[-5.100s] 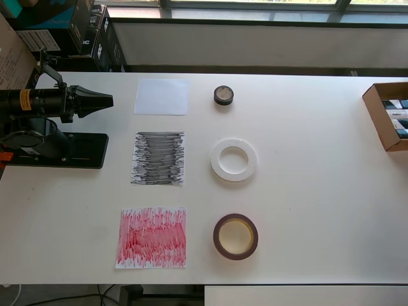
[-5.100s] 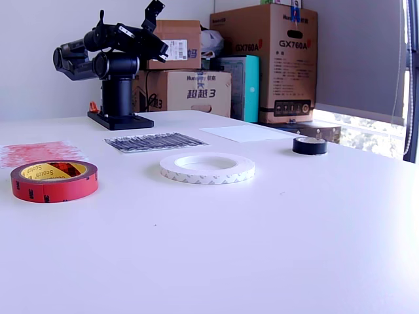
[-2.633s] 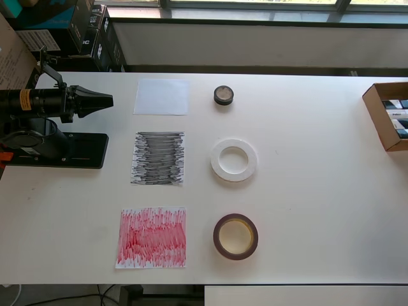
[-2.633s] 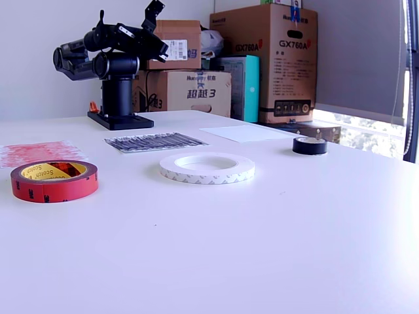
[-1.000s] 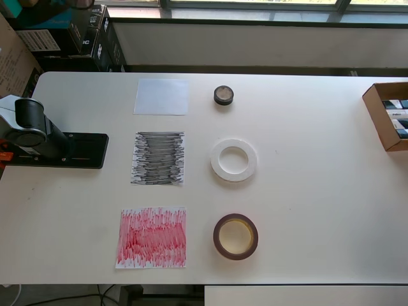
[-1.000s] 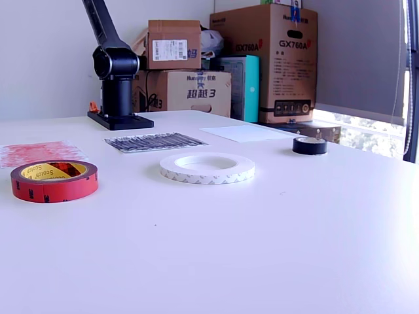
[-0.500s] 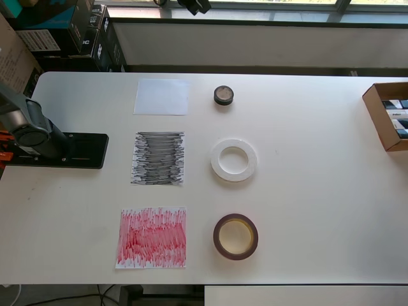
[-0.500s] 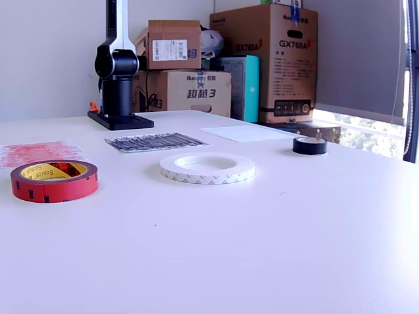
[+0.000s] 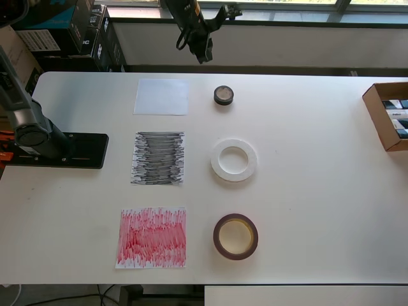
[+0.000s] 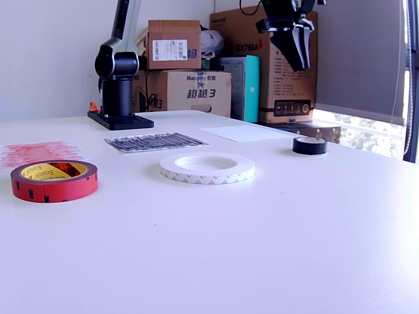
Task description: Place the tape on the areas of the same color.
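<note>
Three tape rolls lie beside their paper sheets while the gripper, fingers seemingly pressed together and holding nothing, hangs above the small black roll.

overhead view: sheets in left column | tape rolls beside each, to the right

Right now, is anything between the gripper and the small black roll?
Nothing visible. The gripper hangs in open air above the small black tape roll, and only bare table surrounds that roll.
</note>
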`<act>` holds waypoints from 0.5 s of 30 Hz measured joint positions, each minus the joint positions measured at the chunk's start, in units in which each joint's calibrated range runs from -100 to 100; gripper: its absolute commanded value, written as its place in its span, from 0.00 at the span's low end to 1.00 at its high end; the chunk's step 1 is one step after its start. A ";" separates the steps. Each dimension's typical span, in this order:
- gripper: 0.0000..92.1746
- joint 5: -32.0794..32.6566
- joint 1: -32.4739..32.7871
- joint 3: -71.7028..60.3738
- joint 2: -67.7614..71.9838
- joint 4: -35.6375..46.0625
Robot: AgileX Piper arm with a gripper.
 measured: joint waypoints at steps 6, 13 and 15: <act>0.38 1.98 -1.13 0.01 3.13 -1.37; 0.52 5.21 -1.13 0.01 3.55 -1.37; 0.53 5.56 -1.13 0.01 3.55 -1.37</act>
